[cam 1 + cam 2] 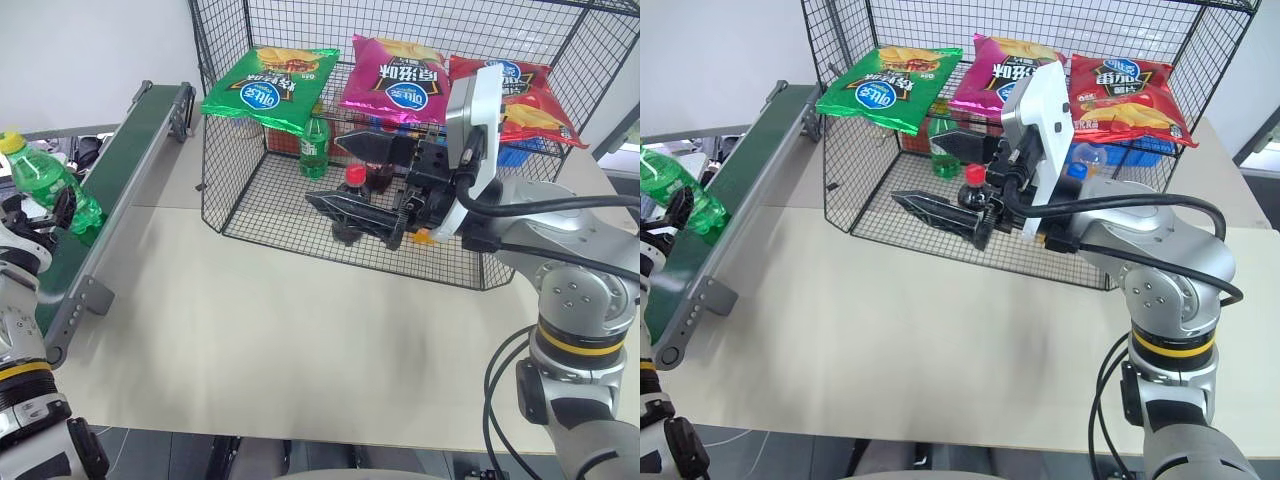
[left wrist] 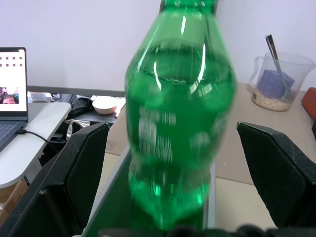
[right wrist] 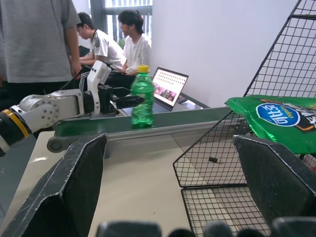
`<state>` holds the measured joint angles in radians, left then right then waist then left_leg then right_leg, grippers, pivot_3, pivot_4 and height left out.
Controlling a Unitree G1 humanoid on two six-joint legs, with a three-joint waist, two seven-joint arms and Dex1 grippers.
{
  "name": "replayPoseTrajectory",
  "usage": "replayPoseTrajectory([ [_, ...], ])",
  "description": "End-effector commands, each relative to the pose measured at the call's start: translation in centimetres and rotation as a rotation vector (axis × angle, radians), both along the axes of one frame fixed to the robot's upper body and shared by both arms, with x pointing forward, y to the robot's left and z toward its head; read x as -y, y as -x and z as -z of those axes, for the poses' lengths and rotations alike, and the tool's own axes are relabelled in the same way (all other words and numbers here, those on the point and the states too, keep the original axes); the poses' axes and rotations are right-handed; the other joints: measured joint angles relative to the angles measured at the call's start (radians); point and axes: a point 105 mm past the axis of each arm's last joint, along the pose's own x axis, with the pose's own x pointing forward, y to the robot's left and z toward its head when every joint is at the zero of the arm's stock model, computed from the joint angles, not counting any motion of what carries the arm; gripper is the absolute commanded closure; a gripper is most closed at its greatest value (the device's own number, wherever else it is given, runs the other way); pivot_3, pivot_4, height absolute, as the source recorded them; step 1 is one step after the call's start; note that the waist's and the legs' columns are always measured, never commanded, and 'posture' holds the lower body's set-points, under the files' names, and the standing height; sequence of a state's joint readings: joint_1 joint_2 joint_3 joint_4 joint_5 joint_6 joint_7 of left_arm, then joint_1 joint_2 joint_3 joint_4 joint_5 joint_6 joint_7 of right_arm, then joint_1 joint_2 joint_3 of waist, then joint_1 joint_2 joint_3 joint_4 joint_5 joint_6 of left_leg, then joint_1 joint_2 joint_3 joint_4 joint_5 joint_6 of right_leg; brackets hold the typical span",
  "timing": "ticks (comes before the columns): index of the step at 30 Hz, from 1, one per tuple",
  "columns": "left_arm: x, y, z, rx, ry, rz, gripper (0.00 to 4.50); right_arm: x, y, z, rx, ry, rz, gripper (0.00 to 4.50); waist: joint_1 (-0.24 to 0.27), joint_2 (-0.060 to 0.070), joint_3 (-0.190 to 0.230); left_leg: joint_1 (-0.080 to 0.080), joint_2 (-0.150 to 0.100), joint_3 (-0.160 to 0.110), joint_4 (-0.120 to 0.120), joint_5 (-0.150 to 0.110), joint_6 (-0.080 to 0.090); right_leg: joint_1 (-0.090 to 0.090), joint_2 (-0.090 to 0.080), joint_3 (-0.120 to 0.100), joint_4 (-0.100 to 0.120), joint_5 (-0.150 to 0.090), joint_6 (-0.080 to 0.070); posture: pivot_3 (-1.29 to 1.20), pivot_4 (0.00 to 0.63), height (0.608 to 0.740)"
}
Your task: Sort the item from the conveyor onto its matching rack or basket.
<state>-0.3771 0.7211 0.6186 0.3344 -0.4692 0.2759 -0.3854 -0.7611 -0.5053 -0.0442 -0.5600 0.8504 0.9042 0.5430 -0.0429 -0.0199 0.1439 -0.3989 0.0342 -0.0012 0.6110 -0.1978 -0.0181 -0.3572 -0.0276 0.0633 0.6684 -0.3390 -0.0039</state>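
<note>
While the left gripper (image 3: 118,100) reaches level over the near end of the conveyor (image 1: 130,150), at about nine o'clock in the head view, its two black fingers (image 2: 84,168) stand wide apart on both sides of the bright-green bottle (image 1: 45,185) (yellow cap, green label). The bottle stands upright on the belt between them, and I cannot tell if the fingers touch it; a gap shows on each side in the left wrist view. The right gripper (image 1: 350,180) is raised in the middle, at about one o'clock, pointing sideways toward the conveyor, with its fingers (image 3: 74,187) spread wide and nothing between them. Behind it stands the black wire cage (image 1: 240,190) on the pale table (image 1: 280,330), with one darker green bottle (image 1: 315,145) and a red-capped bottle (image 1: 354,176) on its mesh floor. Three chip bags lie across its top: green (image 1: 270,88), pink (image 1: 395,80), red (image 1: 1120,90). Beyond the conveyor there is a white wall, an open laptop (image 3: 168,86) and several people (image 3: 113,47), two of them seated.
</note>
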Motion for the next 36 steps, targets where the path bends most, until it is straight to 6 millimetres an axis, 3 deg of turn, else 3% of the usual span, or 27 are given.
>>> replayPoseTrajectory([
  [1,-1.0,0.6,-1.6,0.030,-0.049,-0.033,0.08,-0.4,1.0,-1.0,0.046,-0.006,-0.030,0.00,-0.001,0.000,0.000,0.000,0.000,0.000,0.000,0.000,0.000,0.000,0.000,0.000,0.000,0.000,0.000,0.00,0.150,0.740],
  [3,-1.3,0.8,-1.5,0.035,-0.038,-0.047,0.30,-0.4,1.1,-0.9,0.044,-0.006,-0.031,0.00,-0.001,0.000,0.000,0.000,0.000,0.000,0.000,0.000,0.000,-0.001,0.000,0.000,0.002,0.000,0.000,0.00,0.150,0.740],
  [6,-1.7,1.2,-1.5,0.050,-0.017,-0.061,1.34,-0.3,1.0,-0.8,0.044,0.002,-0.029,0.00,0.000,0.000,0.000,0.000,0.000,0.000,0.000,0.000,0.000,-0.002,0.000,0.000,0.003,0.000,0.000,0.00,0.150,0.740],
  [10,-1.2,1.4,-1.9,0.062,-0.024,-0.034,1.44,-0.2,1.0,-0.7,0.044,0.006,-0.023,0.00,0.000,0.000,0.000,0.000,0.000,0.000,0.000,0.000,0.000,-0.002,0.000,0.000,0.004,0.000,0.000,0.00,0.150,0.740],
  [13,0.4,0.9,-3.0,0.086,-0.022,0.040,1.44,0.1,0.8,-0.3,0.046,0.022,-0.003,0.00,0.000,-0.001,0.000,0.000,0.000,-0.001,0.000,0.000,0.000,-0.002,0.000,0.000,0.004,0.000,0.000,0.00,0.150,0.740],
  [20,10.6,-0.4,-4.7,-0.003,-0.137,0.542,1.44,1.9,1.2,2.4,0.040,0.113,0.090,0.00,0.017,-0.007,-0.001,-0.006,0.000,-0.004,0.001,0.000,0.000,-0.003,-0.002,0.000,0.002,0.000,0.000,0.00,0.150,0.740],
  [23,15.0,-0.4,-4.6,-0.045,-0.184,0.749,1.44,2.5,1.1,3.5,0.014,0.113,0.153,0.00,0.017,-0.006,-0.001,-0.005,0.000,-0.003,0.001,0.000,0.000,-0.003,0.000,0.001,0.002,0.000,0.000,0.00,0.150,0.740],
  [26,17.7,-0.7,-4.3,-0.056,-0.214,0.853,1.44,2.8,1.1,4.6,0.001,0.124,0.209,0.00,0.006,-0.006,-0.001,-0.004,0.001,-0.002,0.001,0.000,0.000,-0.003,0.003,0.001,0.002,0.000,0.000,0.00,0.150,0.740],
  [29,22.5,-1.8,-3.0,-0.045,-0.229,0.992,1.44,3.4,0.8,6.2,-0.024,0.119,0.337,0.00,0.007,-0.006,-0.001,-0.004,0.000,-0.002,0.001,0.001,0.000,-0.003,0.005,0.001,0.003,0.000,0.000,0.00,0.150,0.740],
  [36,27.6,-3.9,0.1,-0.032,-0.244,1.100,1.44,3.6,0.2,7.3,-0.044,0.073,0.519,0.00,-0.001,-0.006,-0.001,-0.005,-0.002,0.002,0.002,0.001,0.001,-0.004,0.008,0.005,0.003,0.000,0.000,0.00,0.150,0.740],
])
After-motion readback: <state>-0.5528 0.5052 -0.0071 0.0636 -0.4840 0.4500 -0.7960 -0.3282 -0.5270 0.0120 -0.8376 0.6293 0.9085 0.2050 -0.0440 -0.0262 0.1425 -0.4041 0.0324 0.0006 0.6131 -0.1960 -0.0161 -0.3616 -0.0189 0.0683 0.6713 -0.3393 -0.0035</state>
